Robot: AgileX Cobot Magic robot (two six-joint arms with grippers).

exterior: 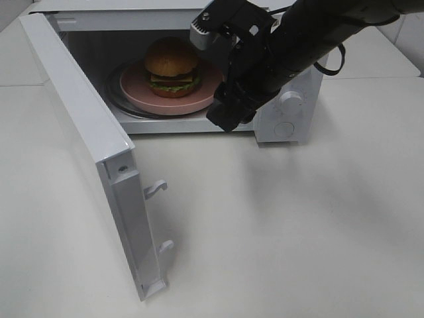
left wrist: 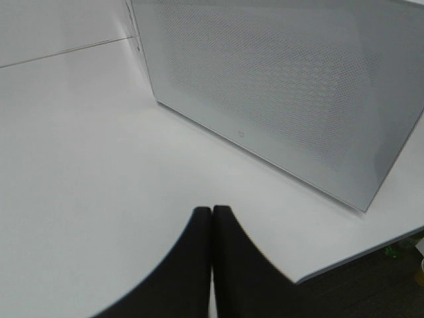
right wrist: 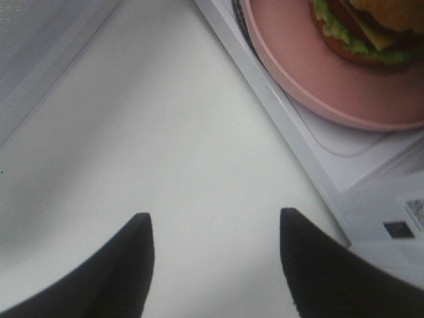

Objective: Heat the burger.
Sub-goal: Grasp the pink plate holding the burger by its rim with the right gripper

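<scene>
The burger (exterior: 172, 66) sits on a round pink plate (exterior: 136, 87) inside the open microwave (exterior: 286, 112). My right gripper (exterior: 225, 118) hangs just in front of the oven's opening, at its right side, open and holding nothing. In the right wrist view its dark fingers stand wide apart (right wrist: 215, 215) over the bare table, with the plate (right wrist: 305, 73) and the burger (right wrist: 371, 26) beyond them. My left gripper (left wrist: 212, 209) is shut, fingers touching, and empty, low over the table outside the microwave door (left wrist: 285, 86). It is out of the high view.
The microwave door (exterior: 86, 132) swings far out to the left, with two latch hooks (exterior: 156, 189) on its free edge. The control knobs (exterior: 289, 99) are on the right front panel. A table edge (left wrist: 358, 255) runs close to the left gripper.
</scene>
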